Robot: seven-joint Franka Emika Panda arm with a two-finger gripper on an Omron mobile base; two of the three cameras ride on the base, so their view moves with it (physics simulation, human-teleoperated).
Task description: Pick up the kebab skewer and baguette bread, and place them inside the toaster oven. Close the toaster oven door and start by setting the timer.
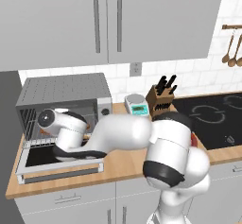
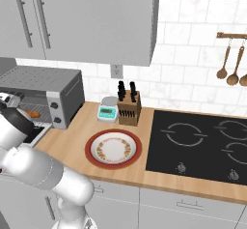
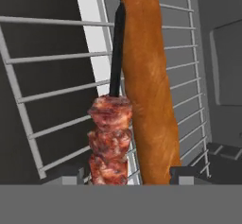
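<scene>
at the near edge of the hand view, two small grey fingertips parted wide around the gripper, apart from the food between them and clamped on nothing. just beyond, the kebab skewer: lumpy, glistening reddish-brown meat chunks stacked along a thin stick whose bare end reads dark against the rack. touching its side, the baguette bread, a long smooth orange-brown loaf with a rounded end, faintly crusted, lying lengthwise beside the skewer. both resting on the thin pale bars of the wire rack, inside the toaster oven. seen from the left base camera, a boxy silver-grey oven with a dotted top and black knobs on the right panel; the toaster oven door folded down flat, dark glass in a grey frame. white arm reaching into the opening. further right on the wooden counter, a round red-rimmed plate, a small scale, a wooden knife block, then the glossy black cooktop.
</scene>
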